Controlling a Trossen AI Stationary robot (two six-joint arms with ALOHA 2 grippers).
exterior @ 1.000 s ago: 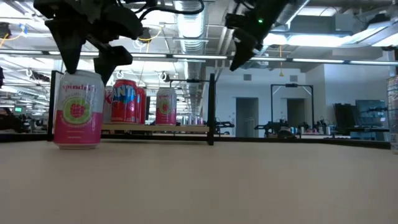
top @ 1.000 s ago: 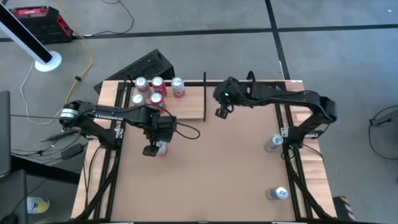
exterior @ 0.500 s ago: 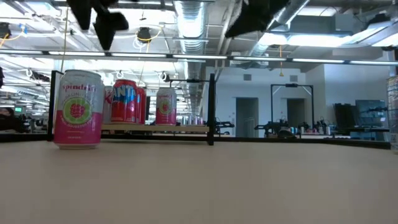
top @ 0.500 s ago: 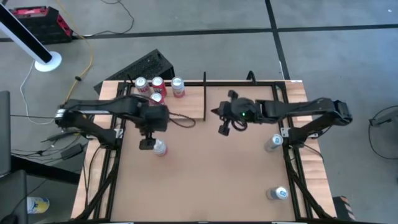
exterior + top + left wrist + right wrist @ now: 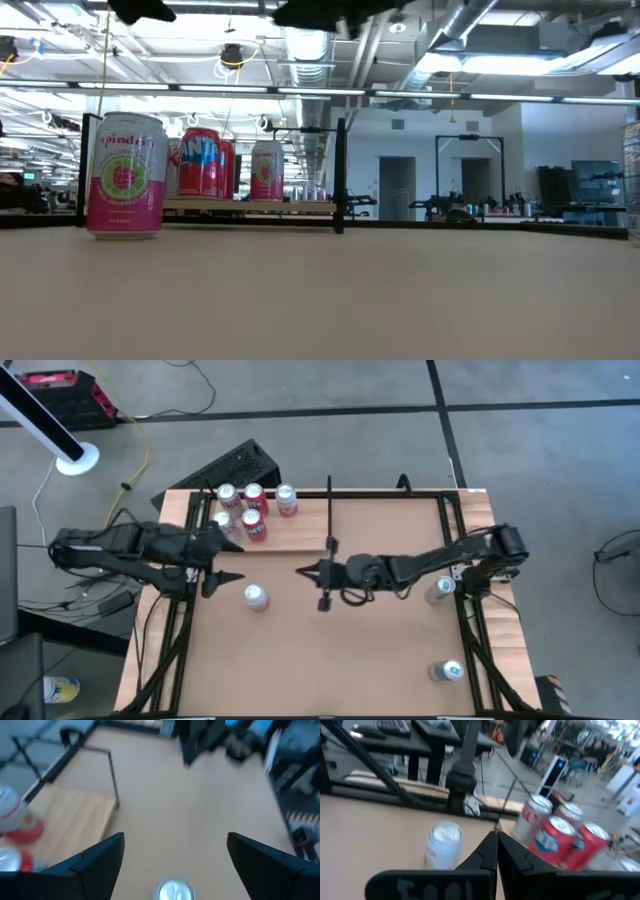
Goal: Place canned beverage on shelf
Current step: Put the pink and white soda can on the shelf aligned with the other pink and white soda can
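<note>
Now, by station:
Left end effector (image 5: 222,576): fingers (image 5: 95,862) spread wide, holding nothing, above the desk's left part, roughly 9 o'clock from the desk's centre in the high view.
Right end effector (image 5: 303,571): fingers (image 5: 492,851) pressed together, empty, near the desk's middle, tip pointing toward 9 o'clock.
Loose can (image 5: 256,596): upright on the desk between the two end effectors, apart from both; pink and white label in the low view (image 5: 126,175); its silver top shows between the left fingers in the left wrist view (image 5: 175,890).
Shelf (image 5: 300,528): pale wood plank at 12 o'clock from the loose can, with a thin black upright (image 5: 329,520) at its 3 o'clock end.
Shelved cans (image 5: 250,505): a cluster of red and white cans standing upright on the shelf's 9 o'clock half.
Desk (image 5: 340,650): brown board.
Other cans (image 5: 440,589): two by the desk's 3 o'clock edge, well apart from the rest.
</note>
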